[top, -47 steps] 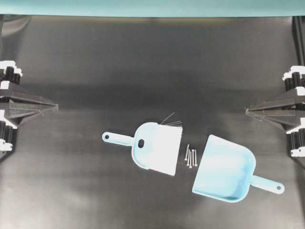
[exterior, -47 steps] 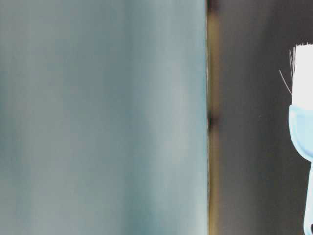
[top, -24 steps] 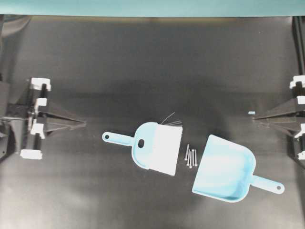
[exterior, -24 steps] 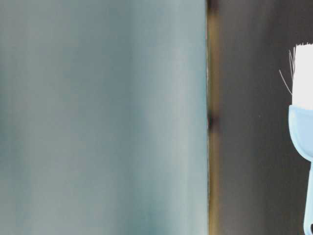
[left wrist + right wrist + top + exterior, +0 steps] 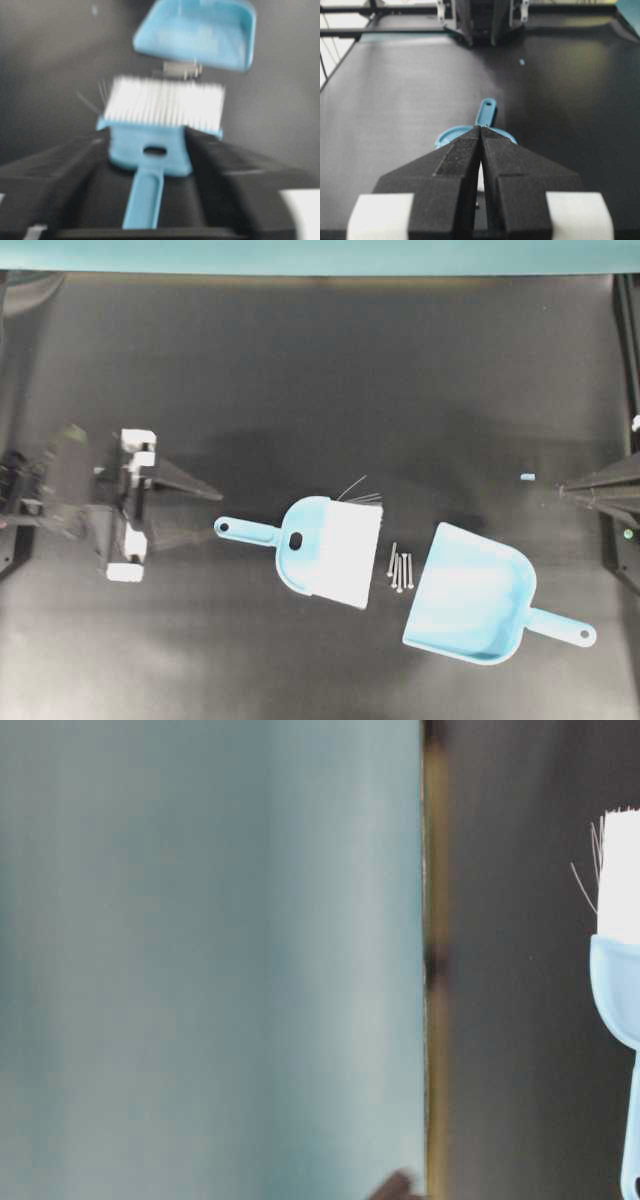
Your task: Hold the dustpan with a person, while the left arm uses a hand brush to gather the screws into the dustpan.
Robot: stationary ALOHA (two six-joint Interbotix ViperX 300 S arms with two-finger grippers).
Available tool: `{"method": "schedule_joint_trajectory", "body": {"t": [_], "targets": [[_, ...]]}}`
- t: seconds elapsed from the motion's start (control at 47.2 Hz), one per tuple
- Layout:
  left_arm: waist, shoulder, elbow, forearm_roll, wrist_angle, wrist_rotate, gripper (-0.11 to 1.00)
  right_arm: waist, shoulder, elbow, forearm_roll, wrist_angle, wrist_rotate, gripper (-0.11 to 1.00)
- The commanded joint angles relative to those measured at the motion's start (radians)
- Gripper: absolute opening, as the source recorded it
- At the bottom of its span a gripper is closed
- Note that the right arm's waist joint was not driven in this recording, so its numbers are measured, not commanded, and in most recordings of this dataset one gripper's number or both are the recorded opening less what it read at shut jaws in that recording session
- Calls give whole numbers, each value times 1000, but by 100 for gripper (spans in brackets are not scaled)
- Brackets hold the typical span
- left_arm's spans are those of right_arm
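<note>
Over at the nine o'clock side of the black bench (image 5: 300,380), the left claw (image 5: 208,514) is hovering with its two pointed fingers spread wide, tips aimed toward three o'clock. The hand brush (image 5: 325,548) is lying flat just beyond those tips, its thin handle end pointing back at the claw and nearly between the fingers, though nothing is touching it. In the left wrist view the brush (image 5: 160,130) is sitting framed between the two black fingers, bristles away from the camera. Just past the bristles, at three o'clock of the brush, the screws (image 5: 400,569) are lying side by side in a tight bunch. Right beside them the dustpan (image 5: 470,592) is resting, mouth facing the screws, handle toward four o'clock. At the far three o'clock edge, the right claw (image 5: 564,488) is sitting pinched closed, well apart from the dustpan.
</note>
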Motion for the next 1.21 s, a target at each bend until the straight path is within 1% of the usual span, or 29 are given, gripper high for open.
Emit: {"method": "schedule_joint_trajectory", "body": {"t": [0.0,0.063,0.106,0.296,0.423,0.571,0.72,0.804,1.016,1.122,1.185], "targets": [[2,118,-43,3,-78,3,67,0,-5,0,0,-2,5,-1],[2,195,-72,3,-100,6,82,0,-9,0,0,0,-5,-1],[2,232,-86,3,-100,9,85,0,-12,2,0,0,-5,-1],[2,362,-141,3,-106,37,78,0,-25,2,0,12,-5,-1],[-3,408,-173,3,-100,38,80,0,-32,2,0,31,-5,-1],[-2,431,-201,3,-61,46,81,0,-40,2,0,46,-5,-1],[6,448,-222,3,35,48,81,0,-44,2,0,55,-5,-1],[8,459,-236,3,71,48,81,0,-48,3,0,66,-3,-1],[9,468,-250,3,127,48,80,0,-49,12,0,92,2,-1],[8,468,-252,3,160,48,78,0,-52,12,0,109,2,-1],[5,463,-253,3,181,48,74,0,-54,12,0,114,-5,-1]]}}
